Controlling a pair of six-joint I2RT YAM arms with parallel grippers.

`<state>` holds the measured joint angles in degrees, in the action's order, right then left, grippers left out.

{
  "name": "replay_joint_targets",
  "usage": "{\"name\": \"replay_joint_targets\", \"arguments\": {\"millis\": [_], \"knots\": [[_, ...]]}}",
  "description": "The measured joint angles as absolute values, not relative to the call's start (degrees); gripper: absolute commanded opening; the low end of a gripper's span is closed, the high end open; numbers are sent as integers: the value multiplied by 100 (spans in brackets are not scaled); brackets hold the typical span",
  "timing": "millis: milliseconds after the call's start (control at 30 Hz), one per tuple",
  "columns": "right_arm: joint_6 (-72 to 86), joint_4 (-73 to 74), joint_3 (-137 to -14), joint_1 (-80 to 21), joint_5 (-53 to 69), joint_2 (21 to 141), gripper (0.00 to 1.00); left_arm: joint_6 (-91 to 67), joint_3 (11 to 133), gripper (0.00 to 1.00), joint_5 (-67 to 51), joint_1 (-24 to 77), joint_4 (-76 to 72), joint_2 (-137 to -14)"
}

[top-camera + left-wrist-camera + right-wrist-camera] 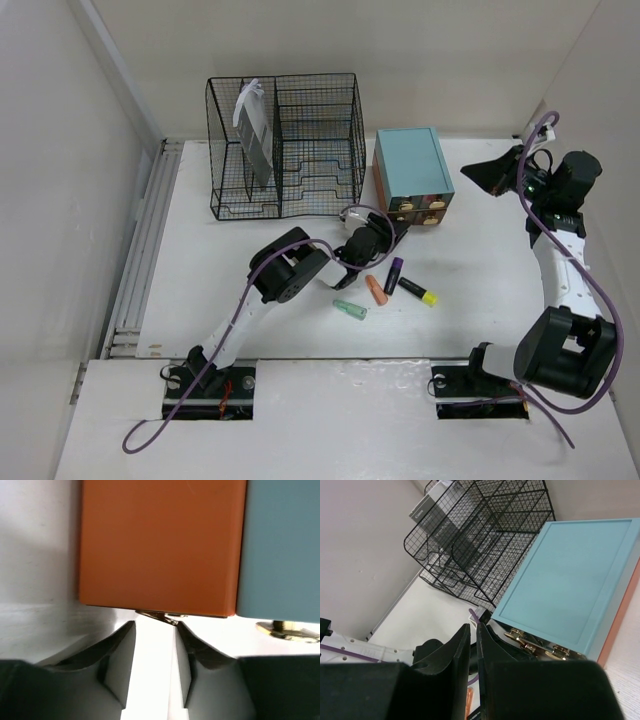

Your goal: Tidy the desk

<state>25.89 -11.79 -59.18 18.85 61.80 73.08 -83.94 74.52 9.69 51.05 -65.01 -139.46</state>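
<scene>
Four highlighters [376,290] lie loose at centre frame on the white desk [480,260], which fills the middle of the top view. We see the left gripper [155,629], jaws apart, at the brass knob [159,615] of the orange drawer [157,545]. The right gripper [473,642], at upper right of the top view, shows jaws nearly together, holding nothing.

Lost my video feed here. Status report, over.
Left gripper open, at brass knob of orange drawer. Right gripper shut, empty, high beside drawer box. Four markers loose on desk, nothing blocking the drawer.
</scene>
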Motion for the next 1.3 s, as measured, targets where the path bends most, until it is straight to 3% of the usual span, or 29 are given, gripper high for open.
{"name": "replay_joint_targets", "arguments": {"millis": [233, 533, 700, 1000, 1300], "knots": [[2665, -1275, -5907, 1885, 6202, 7269, 16, -8462, 7269, 45, 1129, 5107, -6803, -13906], [2718, -1376, -5907, 1885, 6233, 7269, 16, -8451, 7231, 45, 1251, 5107, -6831, -13887], [2727, -1402, -5902, 1885, 6257, 7269, 16, -8359, 7249, 37, 1374, 5113, -6637, -13845], [2788, -1433, -5863, 1885, 6318, 7269, 16, -8099, 7249, 34, 1616, 5146, -6187, -13675], [2803, -1470, -5861, 1885, 6348, 7269, 16, -7990, 7284, 23, 1704, 5170, -6156, -13631]]}}
